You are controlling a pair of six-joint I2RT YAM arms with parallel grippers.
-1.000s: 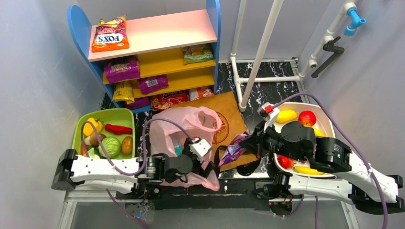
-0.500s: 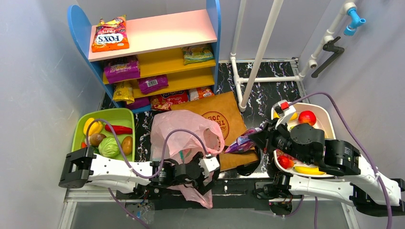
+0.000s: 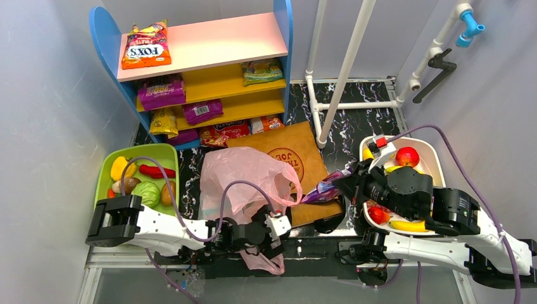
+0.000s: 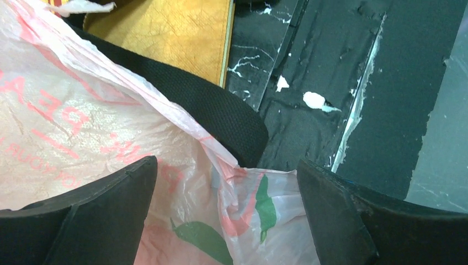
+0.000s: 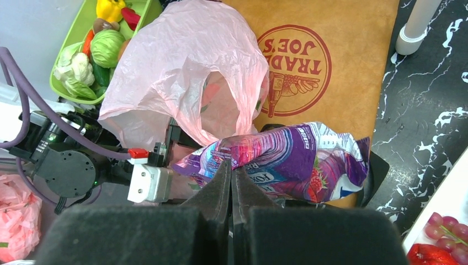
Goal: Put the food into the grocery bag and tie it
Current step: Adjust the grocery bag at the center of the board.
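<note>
right fingers [image 5: 219, 190] pinch the purple snack packet [image 5: 298, 160] (near the pink bag [image 5: 182, 66]); left fingers [image 4: 94, 212] spread.

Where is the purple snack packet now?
Seen from above, the purple packet is right of centre, pinched in the right arm's jaws over the brown paper bag, beside the pink bag.

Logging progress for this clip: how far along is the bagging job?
Done: nothing visibly bagged. In hand: right tool shut on the purple snack packet, near the open pink bag; left tool open over that bag. Left: fruit, vegetables, tying.
</note>
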